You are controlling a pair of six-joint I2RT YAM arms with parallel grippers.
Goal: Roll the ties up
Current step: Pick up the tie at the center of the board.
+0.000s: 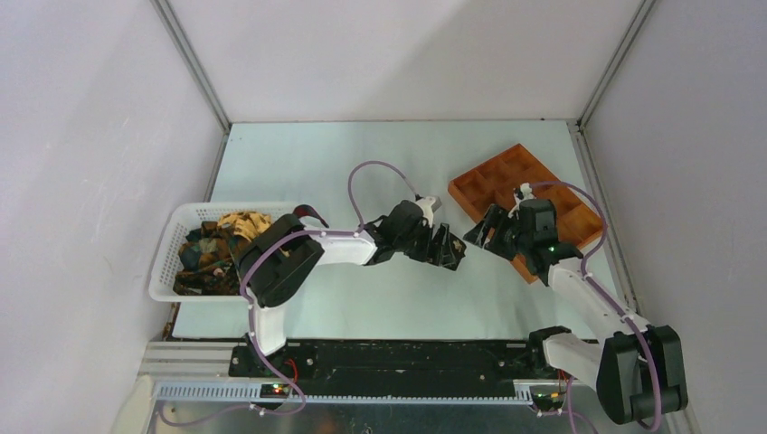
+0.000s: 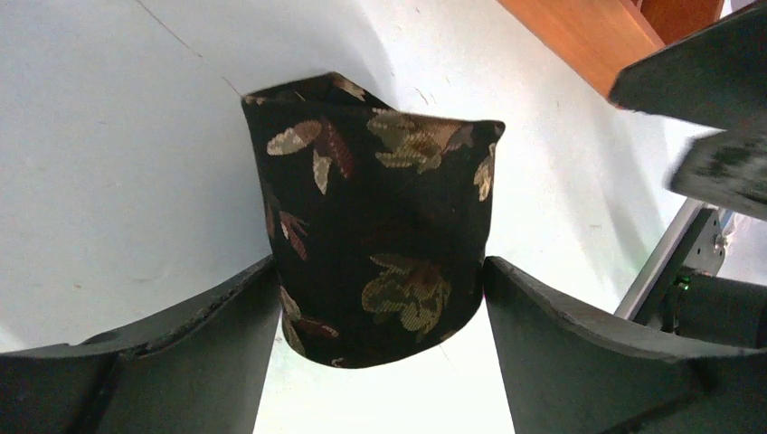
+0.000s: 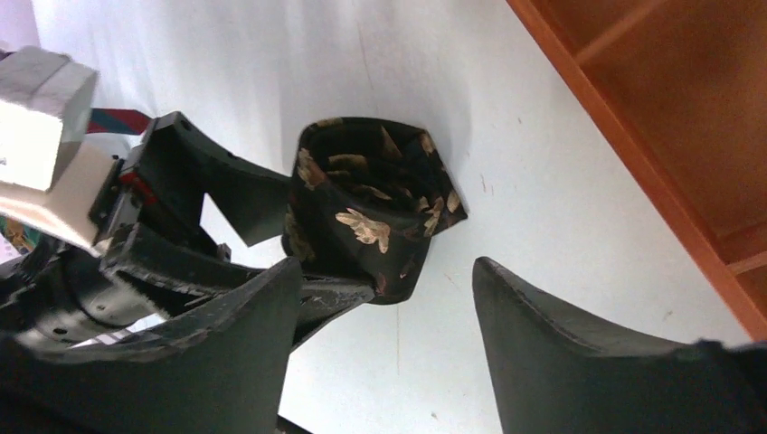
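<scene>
One tie [image 2: 375, 235] is rolled into a short dark cylinder with gold and brown leaves and stands on the table at mid-centre. My left gripper [image 2: 380, 264] is open, its fingers close on either side of the roll's lower part. From the right wrist, the same roll [image 3: 371, 203] lies ahead with a left finger [image 3: 240, 194] against it. My right gripper [image 3: 387, 262] is open just right of the roll, holding nothing. From above, the left gripper [image 1: 449, 249] and the right gripper [image 1: 484, 231] face each other closely. More ties [image 1: 213, 249] lie heaped in the basket.
The white mesh basket [image 1: 172, 244] sits at the table's left edge beside the left arm. An orange compartment tray [image 1: 506, 172] lies at the back right, partly under my right arm, and its edge [image 3: 687, 108] is close to the roll. White walls enclose the table.
</scene>
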